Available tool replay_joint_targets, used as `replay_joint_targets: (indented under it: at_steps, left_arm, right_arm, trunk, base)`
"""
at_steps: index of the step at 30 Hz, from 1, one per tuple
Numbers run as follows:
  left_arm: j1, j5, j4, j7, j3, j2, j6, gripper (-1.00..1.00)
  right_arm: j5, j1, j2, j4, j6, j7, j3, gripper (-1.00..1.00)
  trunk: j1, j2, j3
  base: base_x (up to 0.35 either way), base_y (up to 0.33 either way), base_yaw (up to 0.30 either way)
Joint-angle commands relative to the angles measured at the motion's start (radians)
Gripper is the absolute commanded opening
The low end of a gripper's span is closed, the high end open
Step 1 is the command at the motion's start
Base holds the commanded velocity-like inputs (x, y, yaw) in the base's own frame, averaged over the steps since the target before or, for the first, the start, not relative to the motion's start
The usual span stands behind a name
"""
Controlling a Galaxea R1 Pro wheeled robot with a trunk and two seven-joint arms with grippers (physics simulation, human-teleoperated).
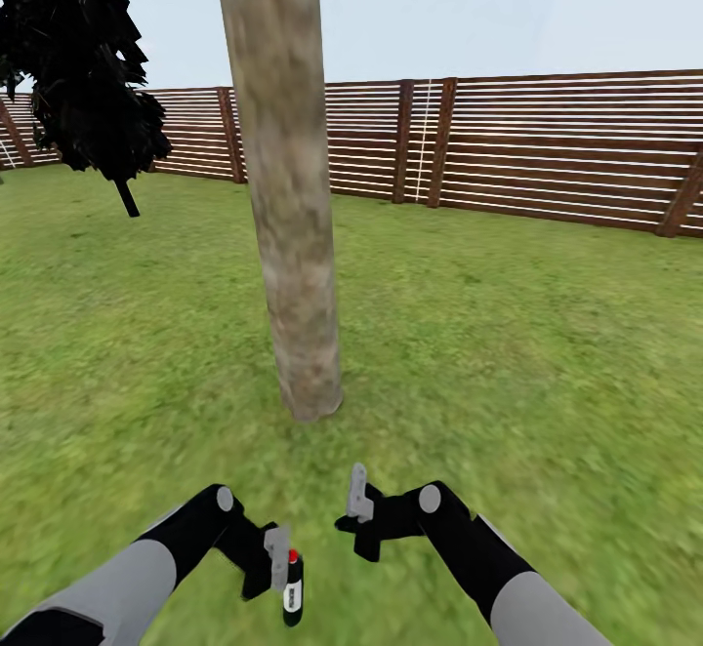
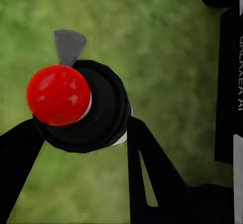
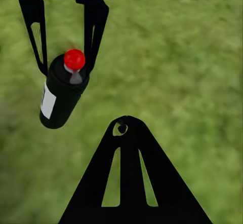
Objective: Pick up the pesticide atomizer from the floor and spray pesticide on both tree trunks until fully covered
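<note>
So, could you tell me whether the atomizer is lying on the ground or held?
Held: the left gripper is shut on the atomizer, upright above the lawn.

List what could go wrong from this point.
1. The left gripper pinches the dark red-capped atomizer bottle near its top; it might slip onto the green lawn.
2. The empty right gripper hangs beside it and may bump it.
3. Spray may miss the far side of the grey-brown mottled tree trunk.

Left gripper (image 1: 277,558) grips the pesticide atomizer (image 1: 292,589) before the tree trunk (image 1: 288,197).
</note>
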Motion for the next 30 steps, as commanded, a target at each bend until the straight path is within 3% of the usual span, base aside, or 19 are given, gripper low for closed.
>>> replay_joint_targets:
  at_steps: [1,6,11,19,23,30]
  left_arm:
    - [0.000,-0.007,-0.011,-0.001,0.002,-0.004,-0.010,-1.00]
    - [0.000,-0.001,-0.040,-0.001,0.008,-0.009,-0.013,-1.00]
    - [0.001,0.075,-0.043,-0.004,0.008,-0.013,-0.023,-1.00]
    - [0.000,0.079,-0.043,0.013,0.010,-0.052,-0.023,-1.00]
    - [0.000,0.140,-0.042,0.034,0.010,-0.057,-0.027,-1.00]
    - [0.000,0.149,-0.043,0.030,0.010,-0.059,-0.033,-1.00]
  right_arm:
    - [0.010,0.000,0.001,-0.001,-0.007,0.002,-0.001,-1.00]
    - [0.010,0.000,0.001,0.001,-0.007,0.002,-0.001,-1.00]
    - [0.012,0.000,0.000,0.005,-0.007,0.001,-0.001,-1.00]
    - [0.012,0.000,0.000,0.005,-0.007,0.001,-0.001,-1.00]
    - [0.012,0.000,0.000,0.005,-0.007,0.001,-0.001,-1.00]
    - [0.012,0.000,0.000,0.005,-0.007,0.001,-0.001,-1.00]
  trunk:
    - [0.000,0.000,-0.001]
    - [0.000,0.000,-0.001]
    - [0.000,0.000,-0.001]
    - [0.000,0.000,-0.001]
    - [0.000,0.000,-0.001]
    - [0.000,0.000,-0.001]
  base:
    - [0.000,0.000,0.000]
    - [0.000,0.000,0.000]
    - [0.000,0.000,0.000]
    - [0.000,0.000,0.000]
    - [0.000,0.000,0.000]
    - [0.000,0.000,0.000]
